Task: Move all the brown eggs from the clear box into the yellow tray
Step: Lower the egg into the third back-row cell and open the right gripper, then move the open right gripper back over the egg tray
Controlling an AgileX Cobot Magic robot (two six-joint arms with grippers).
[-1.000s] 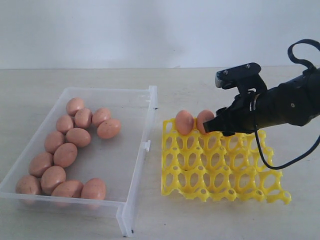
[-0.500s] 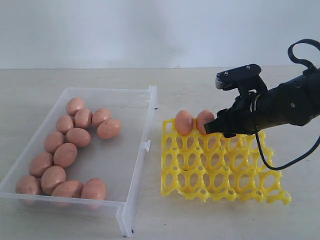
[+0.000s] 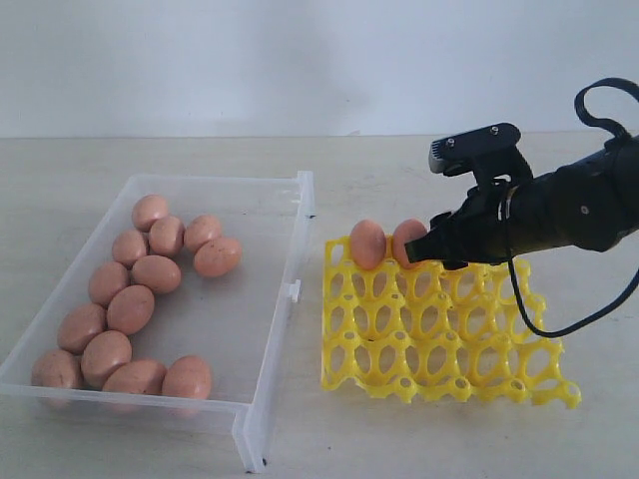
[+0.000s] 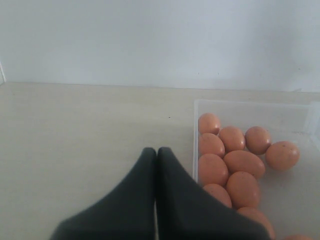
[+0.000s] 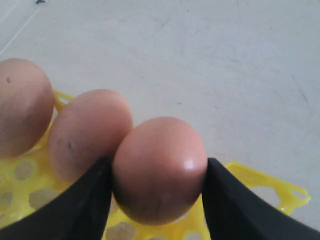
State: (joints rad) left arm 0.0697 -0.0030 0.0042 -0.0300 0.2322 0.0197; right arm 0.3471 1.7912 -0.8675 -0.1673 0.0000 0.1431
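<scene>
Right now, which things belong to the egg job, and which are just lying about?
Job: brown eggs, clear box, yellow tray, right hand gripping an egg.
Just there: table, wall, left hand, shut.

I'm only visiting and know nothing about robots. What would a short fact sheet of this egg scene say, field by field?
clear box: thirteen brown eggs lying loose inside
yellow tray: two eggs upright, side by side in its far row
right end effector: closed on a third egg, next to those two
left end effector: shut, empty, above the table beside the clear box
unclear: whether the third egg already sits in a cup
</scene>
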